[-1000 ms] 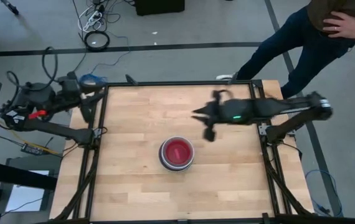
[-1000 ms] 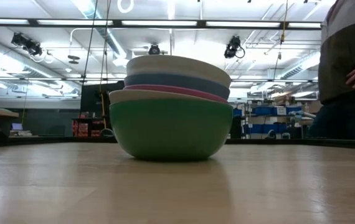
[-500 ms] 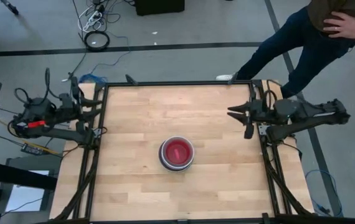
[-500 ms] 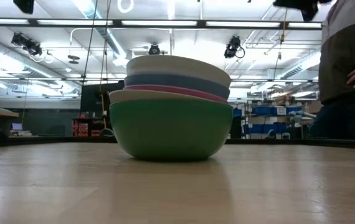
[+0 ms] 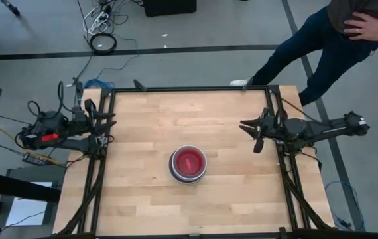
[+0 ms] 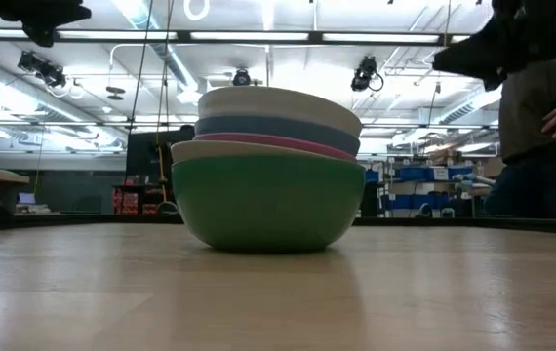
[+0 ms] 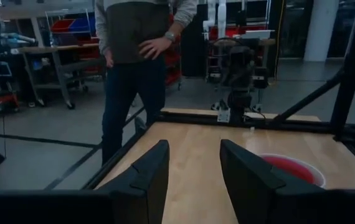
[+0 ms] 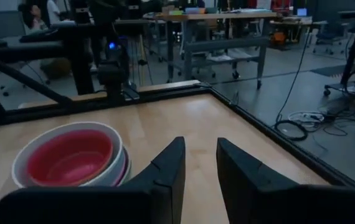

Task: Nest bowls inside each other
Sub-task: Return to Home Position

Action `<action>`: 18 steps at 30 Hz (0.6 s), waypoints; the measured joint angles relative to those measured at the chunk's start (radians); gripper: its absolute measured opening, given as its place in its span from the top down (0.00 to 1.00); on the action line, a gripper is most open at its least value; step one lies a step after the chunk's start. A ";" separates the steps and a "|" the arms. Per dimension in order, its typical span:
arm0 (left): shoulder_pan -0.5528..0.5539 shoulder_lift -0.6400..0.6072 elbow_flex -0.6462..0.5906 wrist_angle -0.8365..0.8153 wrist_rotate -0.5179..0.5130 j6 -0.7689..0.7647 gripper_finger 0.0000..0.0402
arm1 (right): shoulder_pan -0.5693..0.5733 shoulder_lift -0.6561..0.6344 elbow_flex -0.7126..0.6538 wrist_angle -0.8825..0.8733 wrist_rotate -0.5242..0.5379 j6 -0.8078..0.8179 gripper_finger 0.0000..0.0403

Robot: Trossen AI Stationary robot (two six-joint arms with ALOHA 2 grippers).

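The stack (image 5: 188,164) of bowls sits on the tabletop (image 5: 142,192) between the two pincers, well ahead of each and touching neither. The red bowl (image 8: 70,157) lies innermost, and the green bowl (image 6: 268,205) is the outermost that shows from the side. The left pincer (image 7: 193,152) hangs at its own edge of the tabletop, fingers apart and empty. The right pincer (image 8: 197,152) hangs just inside the opposite edge, with a narrower gap between its fingers and nothing in it. The nesting looks done, and what remains appears to be folding the arms away.

Since neither pincer carries anything, nothing can be dropped. The likelier trouble is behind the right pincer, where a person (image 5: 321,40) stands just off the corner of the tabletop on that arm's side. If the arm swings its elbow outward as it folds, it could come close to their legs.

The stack itself is a smaller worry. Seen from the side, the upper bowls ride proud of the green one rather than sinking fully in. A knock to the frame from either arm as it settles could shake them askew. A pincer dipping low on its way home could also clip the top rim, though both are well clear now.
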 joint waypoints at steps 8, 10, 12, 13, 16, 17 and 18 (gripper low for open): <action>0.000 0.001 -0.001 -0.004 0.027 0.001 0.62 | -0.006 0.000 -0.119 0.100 -0.007 0.048 0.80; 0.000 0.001 -0.006 -0.002 0.033 0.001 0.62 | -0.013 0.000 -0.144 0.119 -0.012 0.062 0.80; 0.000 0.002 -0.007 -0.003 0.054 0.001 0.62 | -0.022 0.000 -0.170 0.147 -0.033 0.064 0.80; 0.000 0.002 -0.007 -0.002 0.066 -0.001 0.62 | -0.026 0.000 -0.178 0.156 -0.040 0.064 0.80; 0.000 0.002 -0.007 -0.003 0.103 -0.019 0.62 | -0.042 0.000 -0.188 0.164 -0.073 0.066 0.80; 0.000 0.002 -0.007 -0.003 0.119 -0.026 0.62 | -0.046 0.000 -0.190 0.164 -0.088 0.069 0.80; 0.000 0.003 -0.007 -0.003 0.133 -0.037 0.62 | -0.052 0.000 -0.193 0.164 -0.102 0.071 0.80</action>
